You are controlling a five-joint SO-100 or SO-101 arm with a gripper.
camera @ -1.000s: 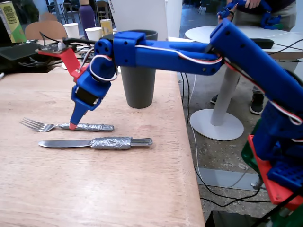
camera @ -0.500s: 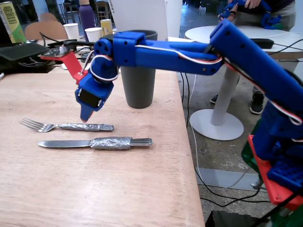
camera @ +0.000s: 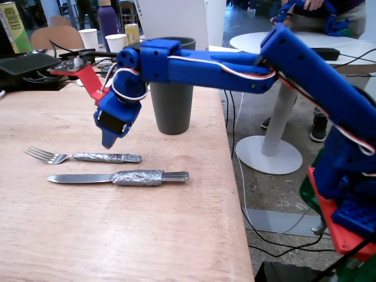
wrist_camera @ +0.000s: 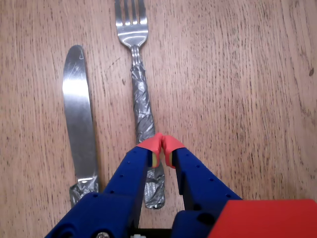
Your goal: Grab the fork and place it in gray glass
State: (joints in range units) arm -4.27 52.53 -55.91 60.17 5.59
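Lifted slightly off the table, the empty, closed hand [wrist_camera: 162, 144] hovers above the fork [wrist_camera: 140, 94] handle.

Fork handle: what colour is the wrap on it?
Crinkled silver foil tape on the fork, matching the bare metal tines; it shows clearest in the wrist view.

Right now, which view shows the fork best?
The wrist view: the fork runs lengthwise down the frame, tines and foil handle sharp, only part of its handle hidden under the shut gripper. The fixed view shows the whole fork, but small and at a low angle.
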